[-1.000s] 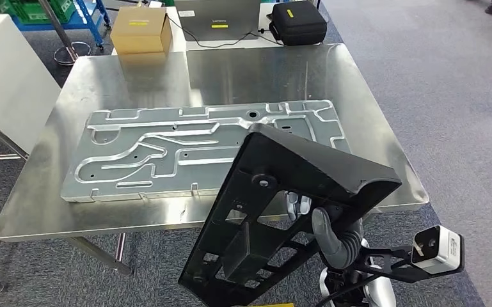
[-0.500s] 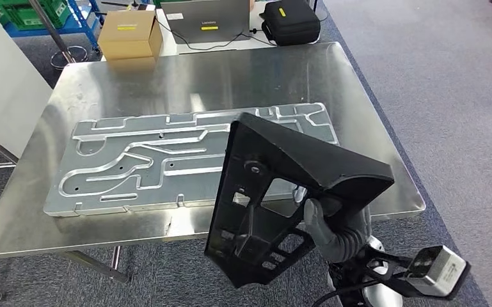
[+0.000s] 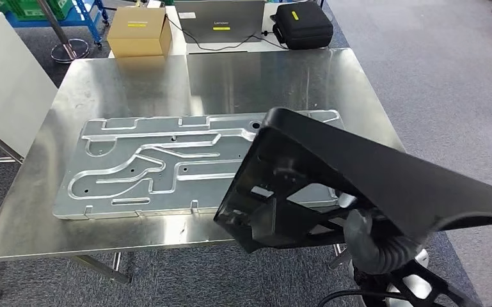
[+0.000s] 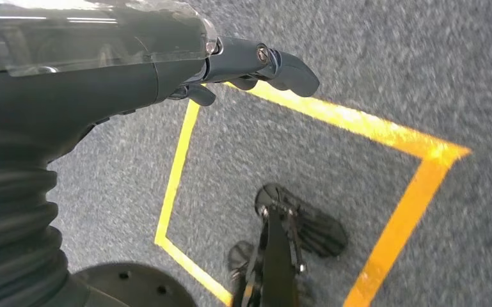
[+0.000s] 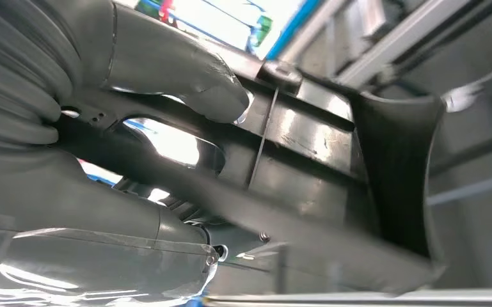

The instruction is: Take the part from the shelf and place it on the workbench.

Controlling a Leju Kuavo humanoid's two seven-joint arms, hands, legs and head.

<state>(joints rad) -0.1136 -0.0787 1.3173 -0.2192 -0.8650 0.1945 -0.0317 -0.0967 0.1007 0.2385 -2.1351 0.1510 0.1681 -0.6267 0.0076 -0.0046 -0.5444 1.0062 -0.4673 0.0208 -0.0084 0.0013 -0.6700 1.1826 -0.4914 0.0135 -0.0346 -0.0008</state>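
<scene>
Over the near right corner of the shiny steel table (image 3: 32,211): large black moulded plastic part with cut-out openings and a curved flange (image 3: 333,173), held tilted in the air above the table edge, its lower end hanging past the near rim. Right robot hand (image 3: 365,233): grey ribbed cover and thumb under the part, gripping it from below; in the right wrist view the thick grey thumb (image 5: 185,77) presses on one face of the black part (image 5: 333,185) while darker fingers wrap the other side.

On the table: long flat machined aluminium plate with winding recessed channels (image 3: 166,163), lying flat across the middle, its right end hidden behind the held part.

Beyond the far edge of the table: brown cardboard box with a yellow label (image 3: 139,30); open grey laptop (image 3: 221,21) with a cable; black zipped case with a yellow tag (image 3: 303,23). Left of the table: white cabinet side (image 3: 3,83).

Left robot hand (image 4: 230,64): hangs over grey carpet (image 4: 384,57) marked with yellow tape lines (image 4: 358,125); holds nothing, dark fingers loosely extended and apart.
</scene>
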